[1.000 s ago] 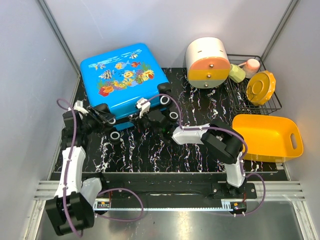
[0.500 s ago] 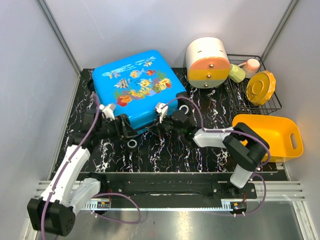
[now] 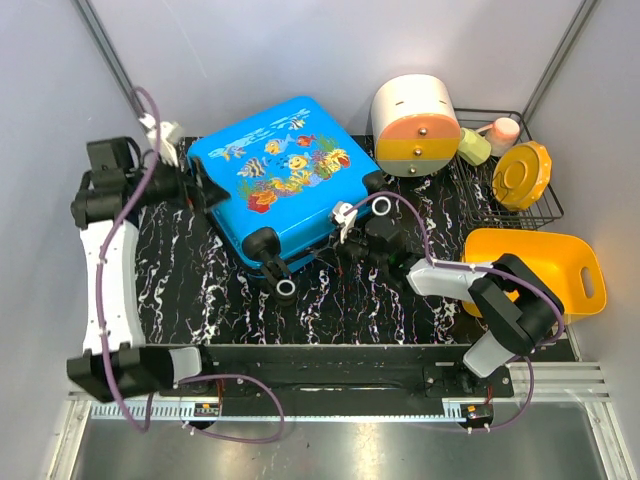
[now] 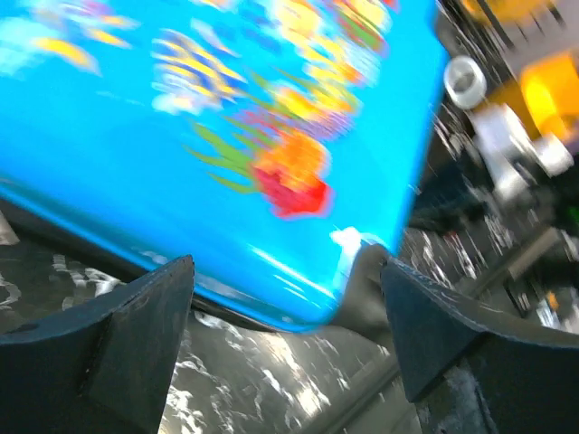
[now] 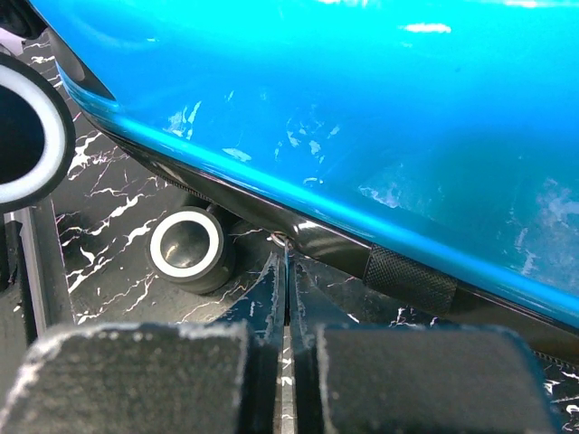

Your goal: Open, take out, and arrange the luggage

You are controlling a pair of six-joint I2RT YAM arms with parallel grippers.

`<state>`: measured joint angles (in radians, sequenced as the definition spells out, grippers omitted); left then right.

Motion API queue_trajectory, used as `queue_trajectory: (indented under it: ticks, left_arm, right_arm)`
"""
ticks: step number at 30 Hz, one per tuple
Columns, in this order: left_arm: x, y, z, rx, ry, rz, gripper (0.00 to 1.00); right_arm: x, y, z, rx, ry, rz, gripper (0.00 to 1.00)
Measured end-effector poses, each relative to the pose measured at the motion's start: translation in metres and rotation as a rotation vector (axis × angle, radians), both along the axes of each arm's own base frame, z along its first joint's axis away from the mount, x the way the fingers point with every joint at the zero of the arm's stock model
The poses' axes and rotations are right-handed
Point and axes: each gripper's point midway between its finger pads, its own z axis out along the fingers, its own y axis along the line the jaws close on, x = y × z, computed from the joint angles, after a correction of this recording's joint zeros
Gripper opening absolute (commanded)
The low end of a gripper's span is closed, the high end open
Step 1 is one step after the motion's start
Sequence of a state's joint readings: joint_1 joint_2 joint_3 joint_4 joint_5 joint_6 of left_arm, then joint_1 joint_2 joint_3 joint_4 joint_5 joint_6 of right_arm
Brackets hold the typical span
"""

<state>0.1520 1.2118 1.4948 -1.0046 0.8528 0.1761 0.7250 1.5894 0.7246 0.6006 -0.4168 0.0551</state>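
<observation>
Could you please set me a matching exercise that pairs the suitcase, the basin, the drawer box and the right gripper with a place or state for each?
Things:
1. suitcase
2. basin
3. drawer box
4. right gripper

Places or states:
A. empty, on the far right
B. shut, at the suitcase's black edge
C. closed, fish print facing up
D. white and orange, at the back

Pairs: 1-C, 2-A, 3-D, 4-B.
</observation>
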Motion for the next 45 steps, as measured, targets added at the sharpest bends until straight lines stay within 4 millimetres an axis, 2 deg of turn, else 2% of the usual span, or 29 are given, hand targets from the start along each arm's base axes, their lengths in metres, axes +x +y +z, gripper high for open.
queue_trajectory:
  ticks: [5,8,9,10,16,17,19,21,24,25,27,29,31,33,35,37,41,45]
  left_arm:
    - [0.1,0.076,0.002,-0.067,-0.016,0.292,0.9]
    - [0.155,0.106,-0.005,-0.097,-0.025,0.385,0.91]
    - [0.171,0.112,-0.007,-0.108,-0.028,0.401,0.93]
    - [0.183,0.116,-0.01,-0.115,-0.033,0.414,0.99]
    - [0.249,0.136,-0.039,-0.212,-0.041,0.459,0.99]
    - [0.258,0.139,-0.045,-0.223,-0.039,0.463,0.98]
    - [0.275,0.14,-0.059,-0.247,-0.031,0.455,0.89]
    - [0.284,0.138,-0.074,-0.269,-0.004,0.433,0.83]
    - [0.281,0.124,-0.097,-0.289,0.06,0.369,0.73]
    - [0.277,0.117,-0.101,-0.295,0.07,0.337,0.66]
    - [0.272,0.114,-0.1,-0.274,0.025,0.31,0.6]
    - [0.264,0.119,-0.095,-0.243,-0.03,0.301,0.52]
    - [0.249,0.13,-0.092,-0.195,-0.081,0.309,0.5]
    - [0.219,0.141,-0.093,-0.194,-0.061,0.32,0.46]
    - [0.186,0.135,-0.1,-0.233,0.014,0.299,0.42]
    - [0.165,0.131,-0.11,-0.256,0.067,0.282,0.41]
    - [0.124,0.124,-0.145,-0.307,0.206,0.279,0.45]
    - [0.089,0.131,-0.168,-0.31,0.294,0.309,0.5]
  right_arm:
    - [0.0,-0.001,-0.001,-0.007,-0.009,0.014,0.0]
    - [-0.001,-0.002,-0.002,-0.015,-0.015,0.02,0.0]
    - [-0.001,-0.002,-0.002,-0.016,-0.016,0.021,0.0]
    - [-0.001,-0.002,-0.002,-0.017,-0.018,0.022,0.0]
    - [-0.001,-0.003,-0.003,-0.028,-0.028,0.027,0.0]
    - [-0.001,-0.003,-0.004,-0.032,-0.032,0.029,0.0]
    - [0.0,-0.003,-0.003,-0.041,-0.035,0.032,0.0]
    - [0.002,-0.001,-0.003,-0.053,-0.036,0.04,0.0]
    - [0.008,0.002,-0.006,-0.062,-0.03,0.053,0.0]
    - [0.01,0.004,-0.007,-0.065,-0.023,0.063,0.0]
    - [0.014,0.009,-0.011,-0.073,-0.001,0.084,0.0]
    - [0.017,0.014,-0.016,-0.079,0.023,0.11,0.0]
    - [0.02,0.015,-0.02,-0.086,0.042,0.134,0.0]
    - [0.028,0.021,-0.018,-0.077,0.042,0.15,0.0]
    - [0.04,0.032,-0.016,-0.066,0.034,0.161,0.0]
    - [0.053,0.044,-0.015,-0.055,0.025,0.169,0.0]
    - [0.069,0.06,-0.007,-0.032,-0.001,0.189,0.0]
    - [0.069,0.061,-0.005,-0.021,-0.001,0.208,0.0]
